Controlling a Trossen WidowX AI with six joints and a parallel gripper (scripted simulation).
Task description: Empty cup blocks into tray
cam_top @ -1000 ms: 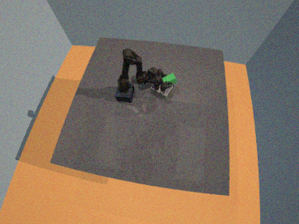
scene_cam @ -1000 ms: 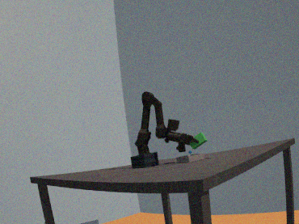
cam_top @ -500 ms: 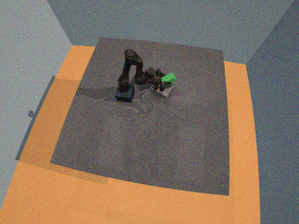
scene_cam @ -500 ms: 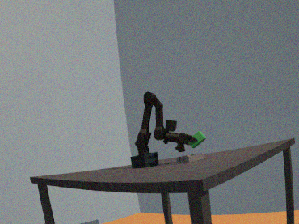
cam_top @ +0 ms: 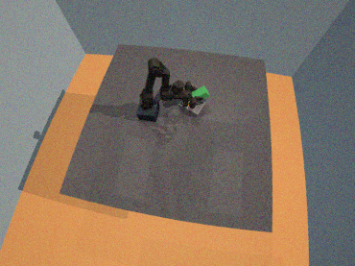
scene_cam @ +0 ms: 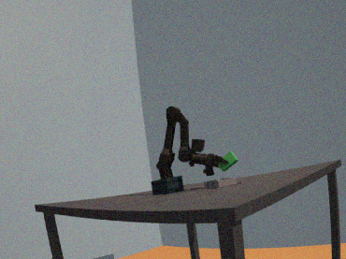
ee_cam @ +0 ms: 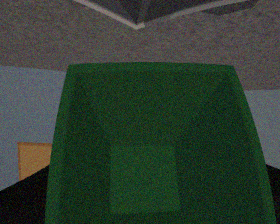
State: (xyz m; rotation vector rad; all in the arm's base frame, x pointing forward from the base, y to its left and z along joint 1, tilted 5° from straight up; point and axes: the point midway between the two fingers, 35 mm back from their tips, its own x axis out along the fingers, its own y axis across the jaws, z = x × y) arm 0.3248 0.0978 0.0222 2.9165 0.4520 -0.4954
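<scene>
Green cup [cam_top: 201,92] [scene_cam: 228,161] [ee_cam: 145,110] held tilted above the bench [cam_top: 192,183] [scene_cam: 187,199] [ee_cam: 30,45].

The fingers [cam_top: 191,98] [scene_cam: 223,163] gripped the cup, whose visible interior showed bare green walls and floor, with no blocks. The shallow tray [cam_top: 196,110] [scene_cam: 212,184] [ee_cam: 137,25] sat below it on the bench, right of the arm's dark base [cam_top: 148,117] [scene_cam: 158,190]; its contents were too obscured to tell.

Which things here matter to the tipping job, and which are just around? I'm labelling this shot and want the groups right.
Part of the job:
- green cup, gripped and tilted
- shallow tray
- claw, holding the cup
- table

Just around:
- orange floor
- walls
</scene>
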